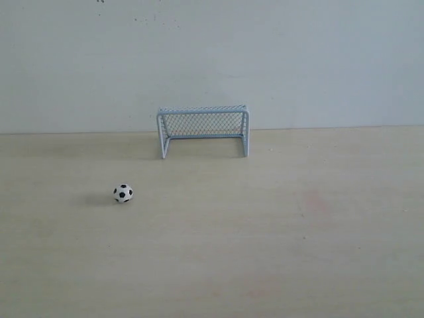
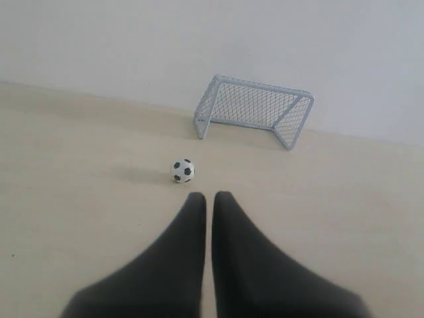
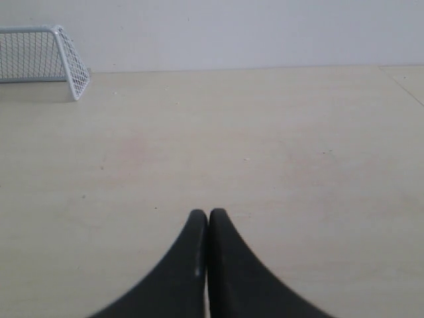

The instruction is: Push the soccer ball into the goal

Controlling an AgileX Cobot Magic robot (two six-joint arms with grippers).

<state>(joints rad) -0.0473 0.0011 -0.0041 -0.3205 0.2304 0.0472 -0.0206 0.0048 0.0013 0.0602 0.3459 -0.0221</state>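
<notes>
The small black-and-white soccer ball (image 1: pixel 122 193) rests on the pale wooden table, left of and nearer than the goal (image 1: pixel 203 130), which stands by the back wall with its mouth toward the table. Neither arm shows in the exterior view. In the left wrist view my left gripper (image 2: pixel 209 197) is shut and empty, its black fingertips high over the table and well back from the ball (image 2: pixel 183 170), with the goal (image 2: pixel 254 110) beyond. In the right wrist view my right gripper (image 3: pixel 208 213) is shut and empty over bare table, and only the goal's end (image 3: pixel 46 56) shows far off.
A plain white wall (image 1: pixel 212 59) closes off the table's far edge right behind the goal. A faint pinkish stain (image 1: pixel 315 201) marks the wood on the right. A seam or table edge (image 3: pixel 403 81) shows at the far corner of the right wrist view.
</notes>
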